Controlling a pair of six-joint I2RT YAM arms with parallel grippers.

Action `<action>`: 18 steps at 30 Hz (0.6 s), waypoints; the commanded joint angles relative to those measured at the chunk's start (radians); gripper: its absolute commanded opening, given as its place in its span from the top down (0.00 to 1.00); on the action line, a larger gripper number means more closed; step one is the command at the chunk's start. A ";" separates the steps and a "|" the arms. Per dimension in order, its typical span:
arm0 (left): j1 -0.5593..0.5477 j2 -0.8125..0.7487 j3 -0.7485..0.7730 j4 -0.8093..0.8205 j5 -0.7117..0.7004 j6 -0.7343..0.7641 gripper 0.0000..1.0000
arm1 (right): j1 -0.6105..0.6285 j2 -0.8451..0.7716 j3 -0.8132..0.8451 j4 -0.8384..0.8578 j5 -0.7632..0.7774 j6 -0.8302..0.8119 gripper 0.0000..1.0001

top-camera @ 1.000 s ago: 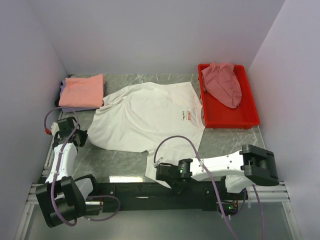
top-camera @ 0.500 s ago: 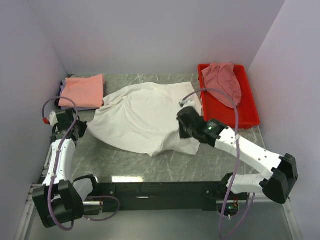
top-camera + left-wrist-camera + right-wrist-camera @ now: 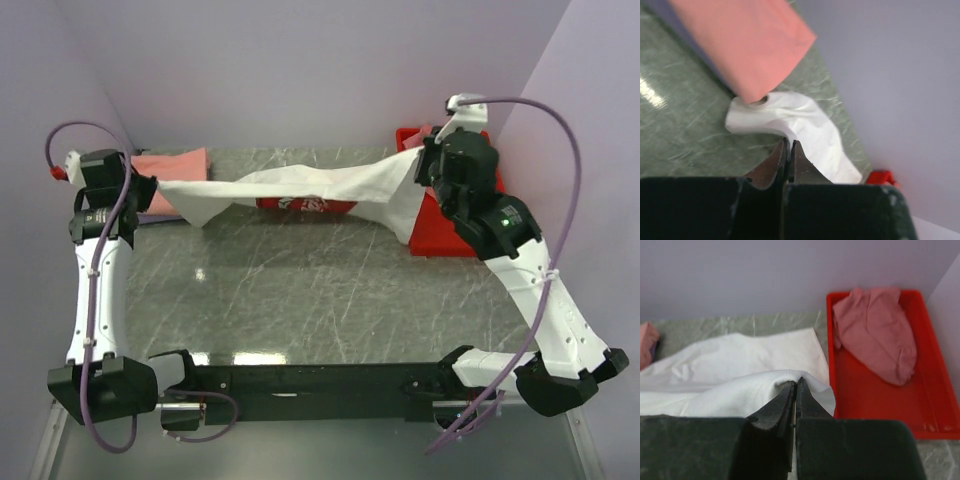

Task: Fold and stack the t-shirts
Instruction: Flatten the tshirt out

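Observation:
A white t-shirt (image 3: 300, 188) with a red print hangs stretched in the air across the back of the table. My left gripper (image 3: 152, 187) is shut on its left end (image 3: 805, 125). At the right, my right gripper (image 3: 425, 165) is shut on the other end (image 3: 740, 385). Both arms are raised high. A folded salmon-orange t-shirt (image 3: 180, 165) lies at the back left on a lavender one, partly hidden by the left arm; it also shows in the left wrist view (image 3: 745, 45). A dusty-pink t-shirt (image 3: 875, 330) lies crumpled in the red tray (image 3: 880, 405).
The red tray (image 3: 455, 240) stands at the back right, mostly behind the right arm. White walls close in the left, back and right sides. The grey marble table (image 3: 300, 290) lies below the hanging shirt.
Both arms have risen and moved apart toward the back. The white t-shirt, flat on the table a second ago, now hangs lifted and pulled taut between the two grippers.

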 commanded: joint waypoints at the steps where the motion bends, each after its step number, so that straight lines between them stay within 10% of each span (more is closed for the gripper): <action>1: -0.001 -0.063 0.129 -0.032 -0.031 -0.007 0.99 | -0.014 -0.045 0.149 0.045 0.084 -0.139 1.00; 18: -0.001 -0.263 0.741 -0.187 -0.074 0.135 1.00 | -0.014 -0.225 0.655 -0.095 -0.318 -0.355 1.00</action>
